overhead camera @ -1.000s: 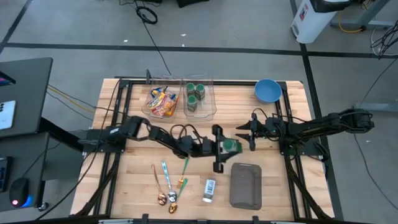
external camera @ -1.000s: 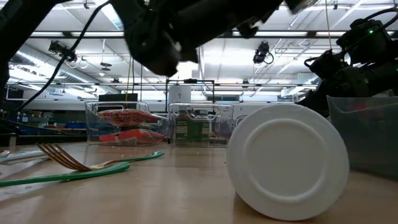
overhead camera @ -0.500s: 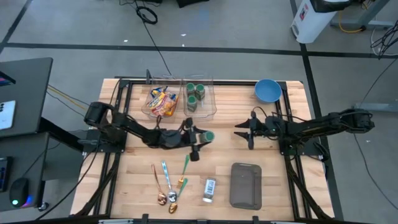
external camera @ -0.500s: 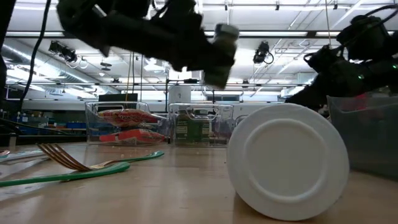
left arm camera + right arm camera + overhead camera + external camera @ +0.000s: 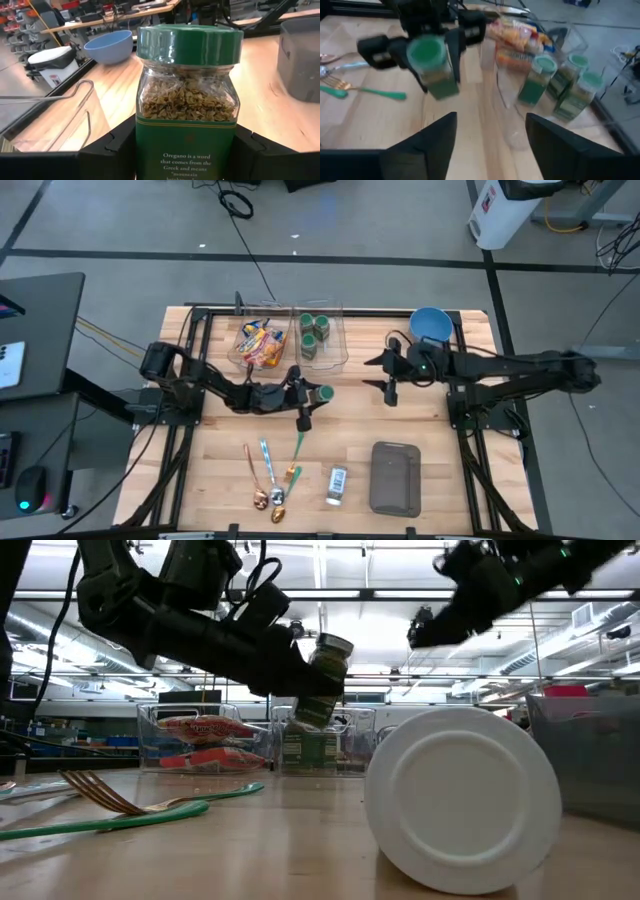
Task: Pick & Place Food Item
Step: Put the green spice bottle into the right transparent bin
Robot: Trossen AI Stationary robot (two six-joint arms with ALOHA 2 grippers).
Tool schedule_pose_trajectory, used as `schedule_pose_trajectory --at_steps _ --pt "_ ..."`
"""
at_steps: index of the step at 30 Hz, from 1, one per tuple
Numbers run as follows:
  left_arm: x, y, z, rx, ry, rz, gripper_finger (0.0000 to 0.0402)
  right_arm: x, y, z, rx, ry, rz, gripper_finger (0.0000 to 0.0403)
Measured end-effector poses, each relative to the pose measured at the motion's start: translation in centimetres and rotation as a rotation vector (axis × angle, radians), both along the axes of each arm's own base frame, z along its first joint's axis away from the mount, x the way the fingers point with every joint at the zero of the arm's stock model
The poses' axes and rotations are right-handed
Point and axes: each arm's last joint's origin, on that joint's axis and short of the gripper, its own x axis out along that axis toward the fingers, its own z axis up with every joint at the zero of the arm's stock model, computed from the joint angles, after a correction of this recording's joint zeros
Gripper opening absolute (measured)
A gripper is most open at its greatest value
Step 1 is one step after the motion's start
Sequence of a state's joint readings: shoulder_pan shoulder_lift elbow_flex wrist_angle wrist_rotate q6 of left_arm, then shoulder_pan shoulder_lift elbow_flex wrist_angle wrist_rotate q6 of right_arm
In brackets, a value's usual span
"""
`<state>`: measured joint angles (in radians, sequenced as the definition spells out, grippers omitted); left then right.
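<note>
Your left gripper is clamped on the jar, a glass oregano jar with a green lid, and holds it in the air above the middle of the table. In the low view the jar hangs tilted, well clear of the wood. In the left wrist view the jar fills the frame, a dark finger pressed on each side. Taking the table centre as the clock's hub in the high view, the jar sits almost at the hub, a little toward 9 o'clock. Your right gripper hovers at about 2 o'clock from the hub, pointing at the jar, fingers spread apart with nothing between them; the right wrist view shows the wide gap between its fingers. At 12 o'clock stands a clear bin with three more green-lidded jars in it, and just beside it, toward 11 o'clock, a second clear bin holds snack packets. The blue bowl is at 1 o'clock, near the table's far edge. A grey container lies at 5 o'clock, a small bottle on its side at 6 o'clock, and the cutlery, spoons and a green-handled fork, at 7 o'clock. In the low view the round white end of that bottle faces the camera close up.
</note>
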<state>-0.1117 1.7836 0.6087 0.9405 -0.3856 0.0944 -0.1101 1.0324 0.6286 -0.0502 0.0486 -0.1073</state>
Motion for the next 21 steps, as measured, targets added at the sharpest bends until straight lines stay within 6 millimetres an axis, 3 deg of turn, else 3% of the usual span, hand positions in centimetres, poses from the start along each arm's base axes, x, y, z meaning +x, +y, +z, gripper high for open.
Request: schedule_pose_trajectory --at_steps 8,12,21 --pt "0.0 1.6 -0.2 -0.044 0.004 -0.019 0.0207 4.8 -0.5 4.4 -0.050 0.162 0.048 0.0254" --pt "0.0 2.4 -0.4 -0.072 0.016 -0.005 0.0207 7.6 -0.8 4.9 -0.070 0.271 0.091 0.0245" --pt "-0.1 3.3 -0.6 -0.081 0.038 0.014 0.0207 12.3 -1.2 3.6 -0.059 0.438 0.178 0.0243"
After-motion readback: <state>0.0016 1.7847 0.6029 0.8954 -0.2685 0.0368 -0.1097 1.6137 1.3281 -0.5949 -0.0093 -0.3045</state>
